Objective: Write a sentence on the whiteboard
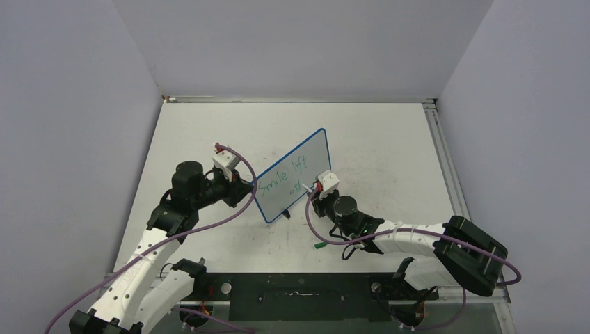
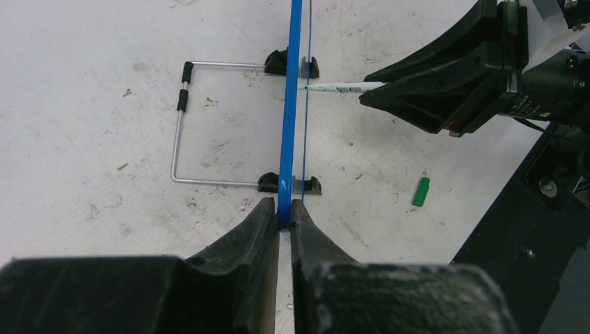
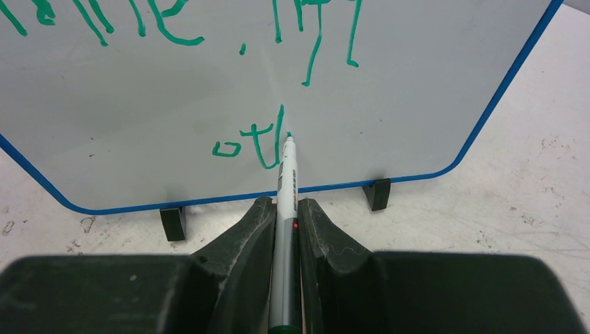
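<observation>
The whiteboard [image 1: 296, 170], blue-framed with black feet, stands upright on the table. My left gripper [image 1: 249, 186] is shut on its left edge; in the left wrist view the blue frame [image 2: 288, 111] sits pinched between my fingers [image 2: 261, 223]. My right gripper [image 1: 316, 198] is shut on a white marker [image 3: 286, 188], its tip touching the board's lower middle. The sentence [image 3: 278, 42] is green handwriting: an upper line, and below it the letters "oth" [image 3: 252, 145] beside the tip. The marker also shows in the left wrist view [image 2: 341, 87].
A green marker cap [image 1: 319, 244] lies on the table in front of the board, also in the left wrist view [image 2: 420, 191]. A wire stand [image 2: 179, 132] sticks out behind the board. Grey walls enclose the table on three sides.
</observation>
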